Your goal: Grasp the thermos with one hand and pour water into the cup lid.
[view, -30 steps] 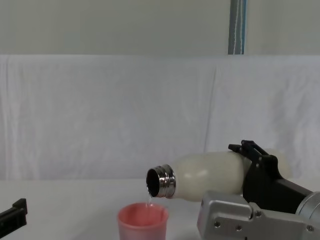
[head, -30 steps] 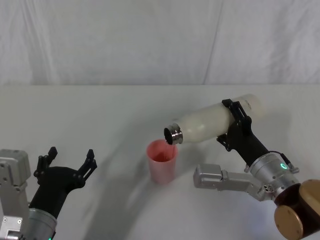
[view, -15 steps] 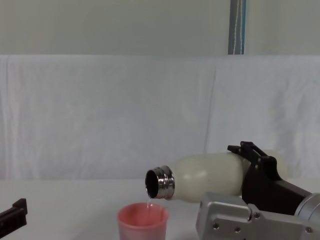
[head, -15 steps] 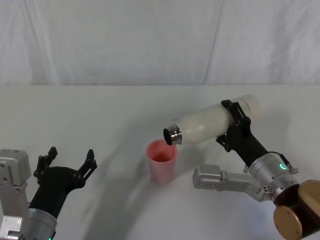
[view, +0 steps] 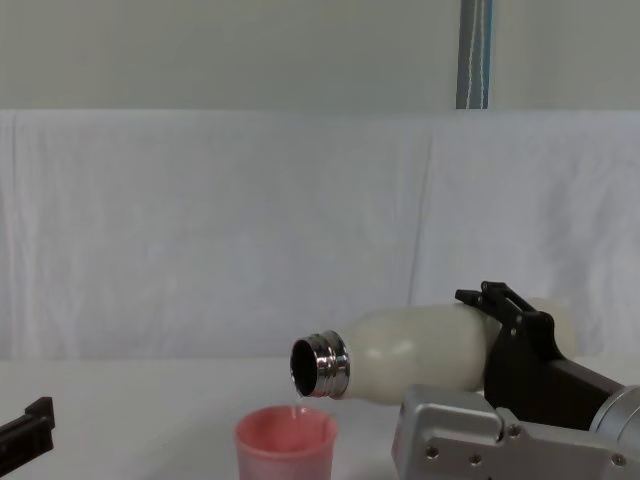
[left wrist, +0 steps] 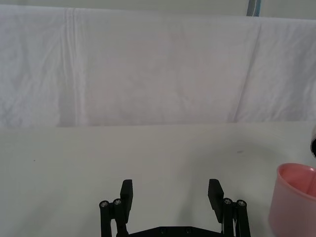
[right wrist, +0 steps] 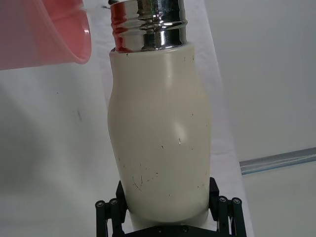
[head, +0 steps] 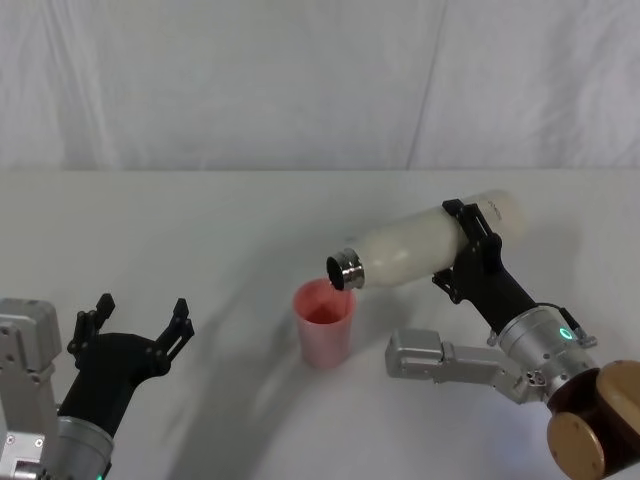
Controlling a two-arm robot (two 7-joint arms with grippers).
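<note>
Right gripper (head: 468,250): your jaws clamp the thermos (head: 420,248), tipped, mouth above the cup lid (head: 324,322).
Chest view: thin trickle into cup lid.
Left gripper (left wrist: 171,196): jaws wide, left of the cup lid.

Head cam: we look down and fwd over the white desk (head: 200,230), mid distance. Chest cam sits lower, nearly level w/ the desk top, facing the white cloth backdrop (view: 200,230). Both share the tilted thermos (head: 420,245) and pink cup lid (head: 324,322). Left wrist cam looks out past the left claw (left wrist: 171,193), cup lid at frame edge. Right wrist cam is very close along the thermos body, over the right claw (right wrist: 166,201).
</note>
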